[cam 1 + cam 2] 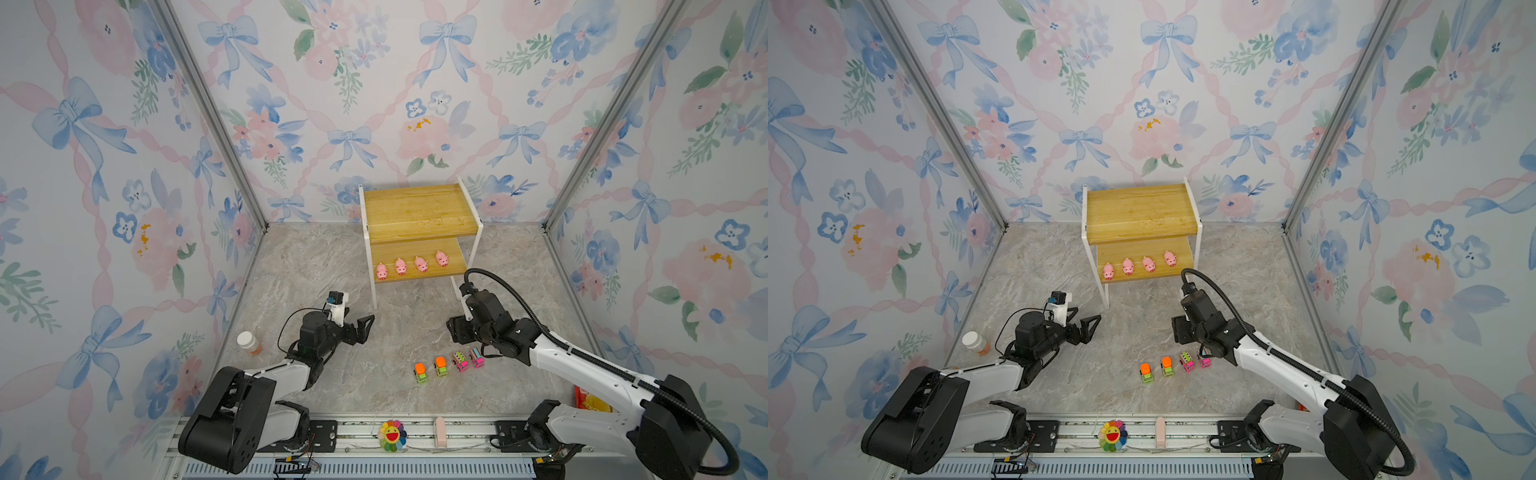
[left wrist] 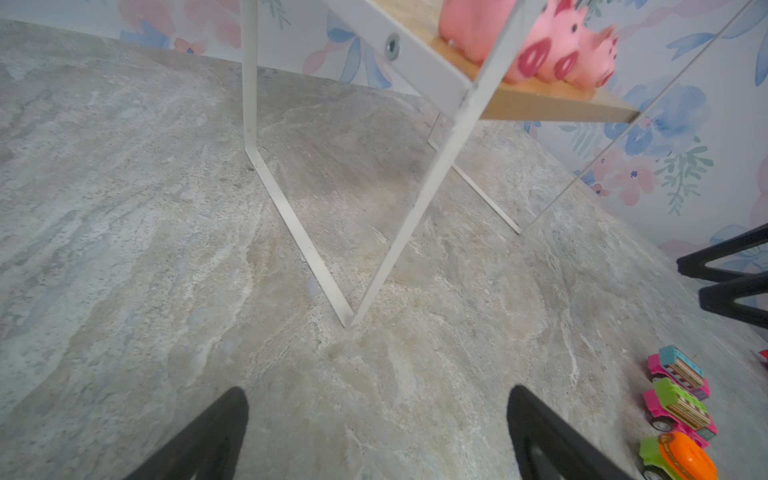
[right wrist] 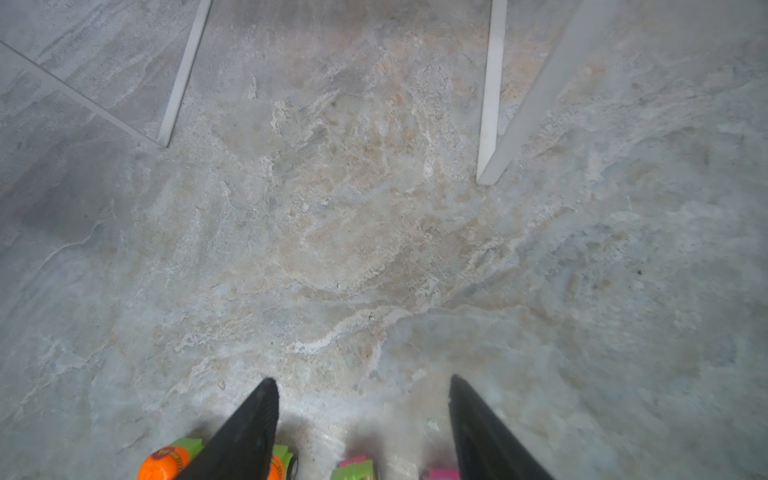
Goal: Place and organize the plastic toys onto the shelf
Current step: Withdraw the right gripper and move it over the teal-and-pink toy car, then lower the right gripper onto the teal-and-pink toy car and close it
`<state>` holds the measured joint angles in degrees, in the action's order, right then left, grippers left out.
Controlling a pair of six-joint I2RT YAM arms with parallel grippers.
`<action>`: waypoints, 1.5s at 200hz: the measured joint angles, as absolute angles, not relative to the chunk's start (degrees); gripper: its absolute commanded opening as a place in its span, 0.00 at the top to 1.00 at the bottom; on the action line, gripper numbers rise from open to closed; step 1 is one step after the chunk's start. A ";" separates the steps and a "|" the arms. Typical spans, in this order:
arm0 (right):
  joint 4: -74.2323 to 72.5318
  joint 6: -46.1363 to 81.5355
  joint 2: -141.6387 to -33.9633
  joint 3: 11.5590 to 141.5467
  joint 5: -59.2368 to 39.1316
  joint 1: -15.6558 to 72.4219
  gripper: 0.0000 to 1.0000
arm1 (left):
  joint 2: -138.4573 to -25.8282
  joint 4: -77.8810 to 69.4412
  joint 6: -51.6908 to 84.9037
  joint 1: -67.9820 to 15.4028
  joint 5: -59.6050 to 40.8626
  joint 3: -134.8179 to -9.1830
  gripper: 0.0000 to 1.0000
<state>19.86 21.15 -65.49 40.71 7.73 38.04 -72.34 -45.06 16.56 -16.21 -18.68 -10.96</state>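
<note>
The shelf (image 1: 419,216) stands at the back on its white frame. Several pink pigs (image 1: 400,266) sit in a row on its lower board; its top board is bare. On the floor in front, two orange-topped green trucks (image 1: 420,372) and two pink trucks (image 1: 460,361) stand in a line. My right gripper (image 3: 363,384) hangs open just above the pink trucks (image 3: 353,467), with nothing between its fingers. In both top views its fingers show left of the wrist. My left gripper (image 1: 365,328) is open and empty, left of the shelf's front leg (image 2: 399,232).
A white-capped orange bottle (image 1: 248,343) stands near the left wall. A rainbow flower plush (image 1: 391,435) and a pink block (image 1: 440,432) sit on the front rail. A red and yellow packet (image 1: 590,401) lies behind the right arm. Patterned walls close three sides.
</note>
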 measured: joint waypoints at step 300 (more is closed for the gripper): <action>25.93 31.09 -55.77 23.00 3.22 36.42 0.51 | -79.26 -43.62 17.21 -23.33 -17.08 -13.74 0.02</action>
